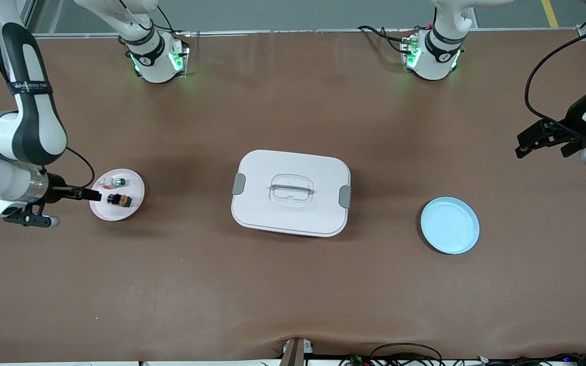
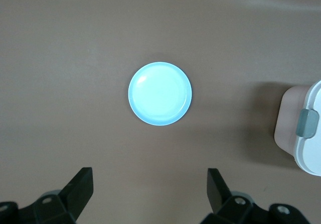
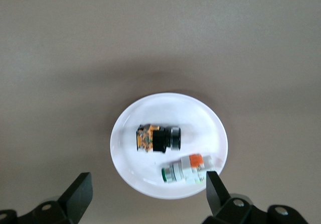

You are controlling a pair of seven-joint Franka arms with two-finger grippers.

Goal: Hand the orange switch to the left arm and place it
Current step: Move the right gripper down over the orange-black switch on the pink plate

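The orange switch [image 1: 119,200], black with an amber part, lies on a small round pink plate [image 1: 116,213] toward the right arm's end of the table. My right gripper [image 1: 92,194] is open and empty, over the plate's rim beside the switch. In the right wrist view the orange switch [image 3: 158,138] lies in the middle of the plate [image 3: 165,113], apart from my open gripper [image 3: 148,189]. The white lidded box [image 1: 262,173] stands at the table's middle. My left gripper [image 1: 522,145] is open and empty, up over the table's left-arm end; it also shows in the left wrist view [image 2: 150,184].
A white-and-green switch [image 1: 115,182] lies on the same pink plate, also seen in the right wrist view [image 3: 192,168]. A blue plate [image 1: 449,225] sits between the box and the left arm's end, also in the left wrist view [image 2: 160,93] with the box's corner [image 2: 306,133].
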